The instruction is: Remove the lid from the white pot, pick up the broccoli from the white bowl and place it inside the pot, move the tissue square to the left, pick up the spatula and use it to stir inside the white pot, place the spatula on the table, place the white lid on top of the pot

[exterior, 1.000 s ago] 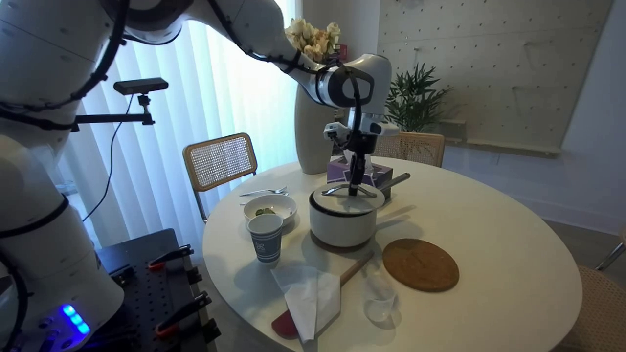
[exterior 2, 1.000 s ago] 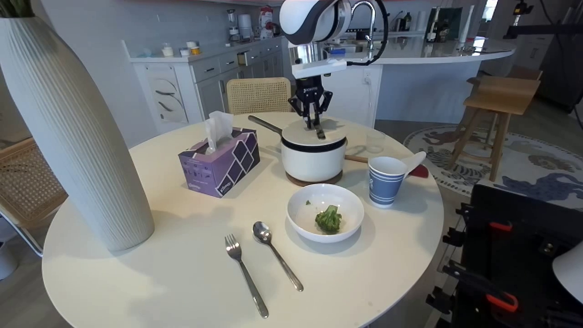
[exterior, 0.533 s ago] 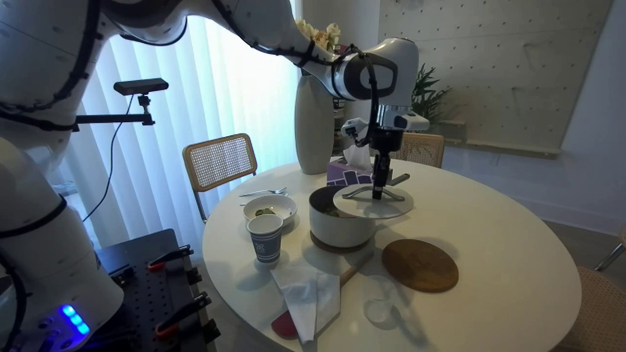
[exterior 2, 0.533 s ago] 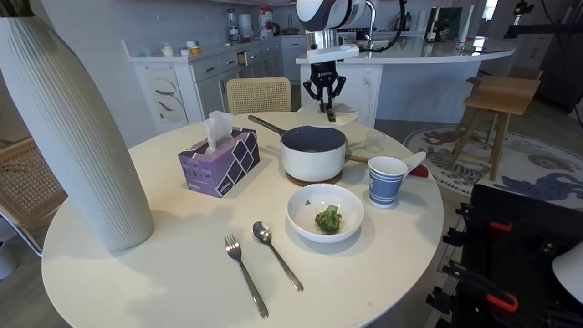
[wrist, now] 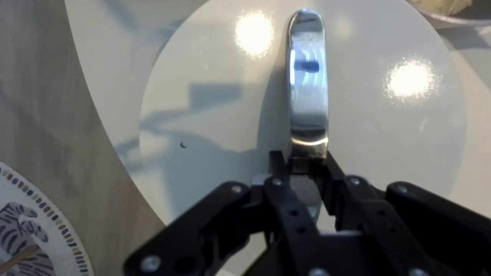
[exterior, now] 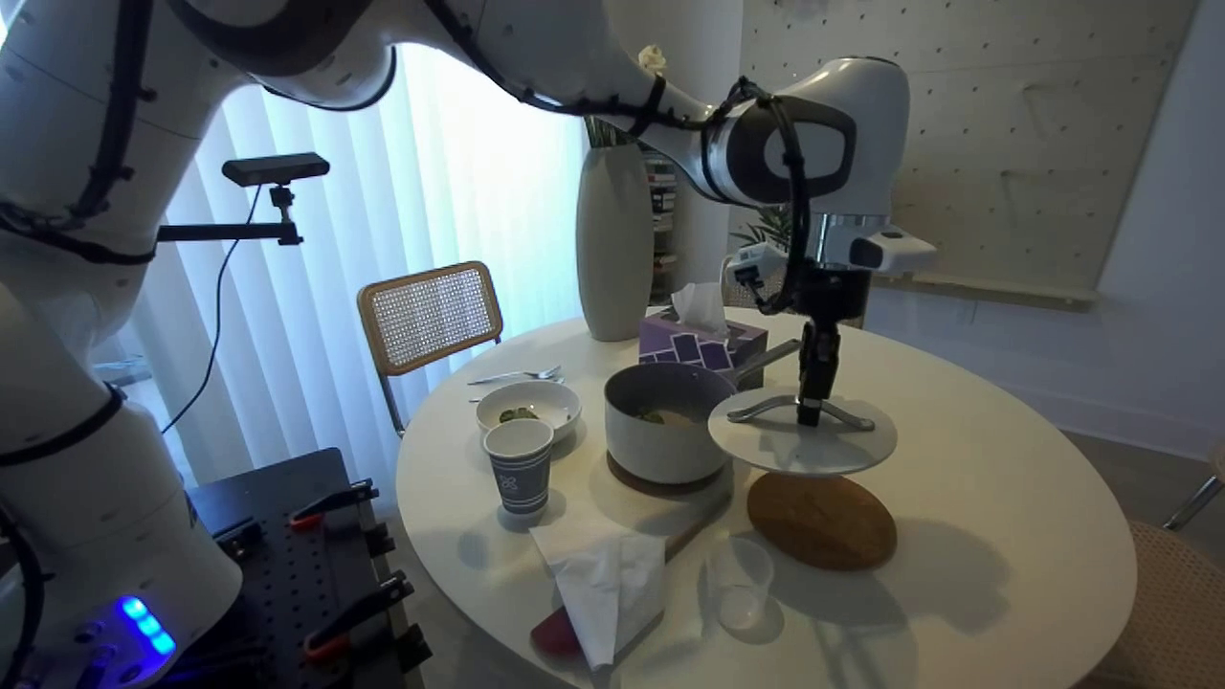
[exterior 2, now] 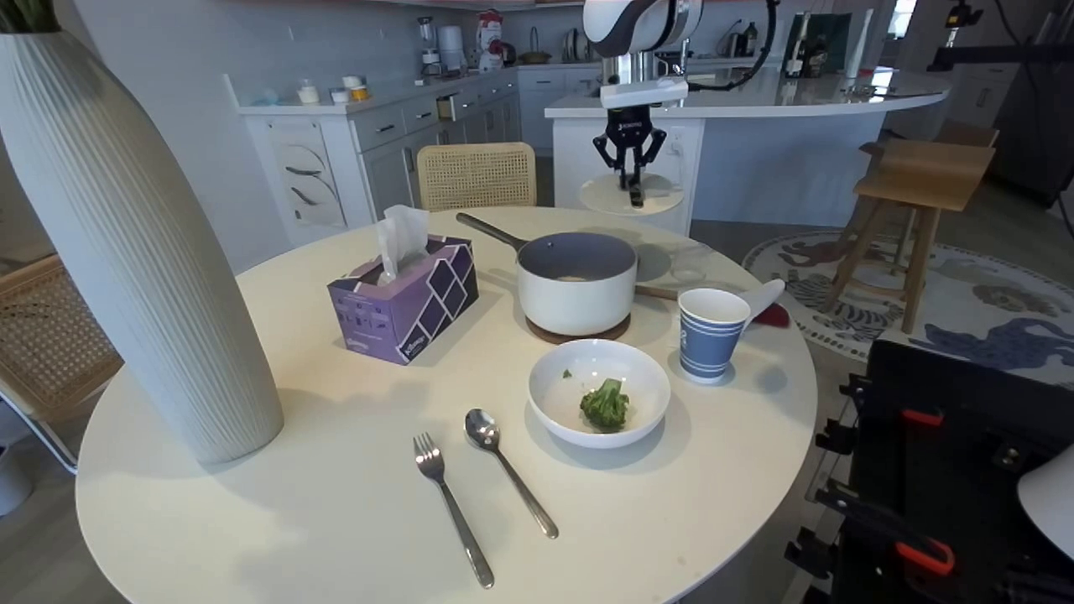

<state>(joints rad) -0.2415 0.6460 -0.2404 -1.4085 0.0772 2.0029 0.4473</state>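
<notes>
My gripper (wrist: pixel 301 159) is shut on the metal handle (wrist: pixel 308 88) of the white lid (exterior: pixel 804 457). The lid hangs level in the air beside the white pot (exterior: pixel 660 442), above the brown disc. Uncovered, the pot shows a grey inside with something green and pale in it. Broccoli (exterior 2: pixel 605 405) lies in the white bowl (exterior 2: pixel 550 387). In an exterior view a folded white tissue square (exterior: pixel 612 584) lies across the spatula, leaving its red head (exterior: pixel 555 633) and part of its wooden handle (exterior: pixel 697 524) showing. All stand on the white table (exterior 2: pixel 336 512).
A patterned paper cup (exterior: pixel 522 469) stands near the bowl. A clear cup (exterior: pixel 742 584) is beside the tissue, and the brown disc (exterior: pixel 821 531) lies under the lid. A purple tissue box (exterior 2: pixel 403 298), tall vase (exterior 2: pixel 159 268), fork (exterior 2: pixel 453 507) and spoon (exterior 2: pixel 512 470) share the table.
The lid has come off the pot in my gripper and moved sideways, away from the bowl, to above the brown disc. The pot's inside has come into view.
</notes>
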